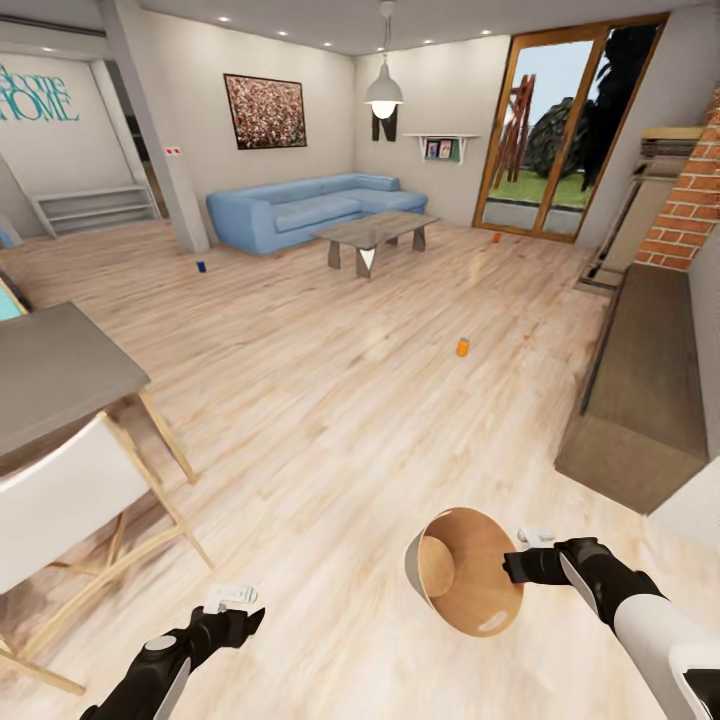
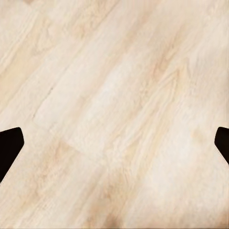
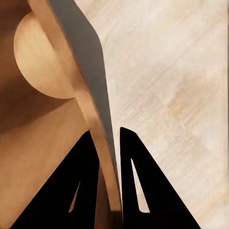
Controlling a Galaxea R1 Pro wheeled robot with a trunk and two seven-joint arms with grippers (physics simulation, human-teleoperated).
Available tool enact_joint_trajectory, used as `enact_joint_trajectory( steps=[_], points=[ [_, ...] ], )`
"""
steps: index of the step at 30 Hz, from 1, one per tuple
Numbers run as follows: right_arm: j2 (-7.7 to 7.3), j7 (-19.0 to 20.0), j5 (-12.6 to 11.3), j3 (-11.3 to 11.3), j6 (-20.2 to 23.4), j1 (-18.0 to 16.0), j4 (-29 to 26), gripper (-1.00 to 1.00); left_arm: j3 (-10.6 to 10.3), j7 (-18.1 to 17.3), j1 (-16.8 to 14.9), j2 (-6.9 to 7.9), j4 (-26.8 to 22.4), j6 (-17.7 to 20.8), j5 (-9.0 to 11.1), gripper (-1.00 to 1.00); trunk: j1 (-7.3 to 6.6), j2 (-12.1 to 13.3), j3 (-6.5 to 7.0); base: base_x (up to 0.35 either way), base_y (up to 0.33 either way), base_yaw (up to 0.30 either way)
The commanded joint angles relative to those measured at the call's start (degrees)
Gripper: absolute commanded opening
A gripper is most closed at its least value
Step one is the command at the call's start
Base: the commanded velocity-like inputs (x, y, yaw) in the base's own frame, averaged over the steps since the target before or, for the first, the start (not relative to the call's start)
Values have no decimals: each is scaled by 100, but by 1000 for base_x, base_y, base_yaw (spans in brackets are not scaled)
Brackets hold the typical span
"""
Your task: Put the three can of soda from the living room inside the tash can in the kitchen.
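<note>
**Bin in hand, three cans scattered across the living room**

The right gripper [image 1: 530, 553] has the tash can [image 1: 470, 585] by its rim, and the right wrist view makes the hold plain: one finger inside the wall, one outside, pinched tight on the wooden edge [image 3: 102, 143]. The bin hangs tilted, its brown mouth turned up toward the head camera, well above the pale plank floor [image 1: 330, 430]. It looks as if the robot is bringing the bin to the cans, which would save ferrying each can separately.

And the cans are out there. The nearest orange can [image 1: 462, 347] stands upright on the open floor, ahead and a little right of centre. A second orange can [image 1: 496, 238] sits much farther off, near the glass door [image 1: 560, 130]. The blue can [image 1: 201, 266] is far left, by the foot of the wall pillar, left of the blue sofa [image 1: 310, 208]. All three are well apart from each other and from the bin.

The left gripper [image 1: 232, 597] hangs low at near left, jaws spread wide with only bare floor between them [image 2: 114, 114], free and ready for picking. A grey table [image 1: 60, 370] and white chair [image 1: 60, 500] crowd the near left, so the clearer lane runs toward the nearest orange can.
</note>
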Motion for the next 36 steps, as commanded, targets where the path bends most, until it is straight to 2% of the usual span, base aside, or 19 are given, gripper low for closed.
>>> enact_joint_trajectory(
  steps=[1, 11, 36],
  points=[
    [2, 27, -103, -32, 24, -3, -6, -100, 0, 0, 0, -1, 1, 0, 0, 100, 0, 0, 1, 323, 0, -86],
    [2, 32, -107, -30, 23, -3, -6, -100, 0, 0, 0, -2, 1, 0, 0, 100, 0, 0, 1, 323, 0, -39],
    [2, 34, -107, -39, 23, -3, -6, -100, 1, 9, 0, -7, 7, -9, 0, 100, 0, 0, 38, 323, 0, -218]
  ],
)
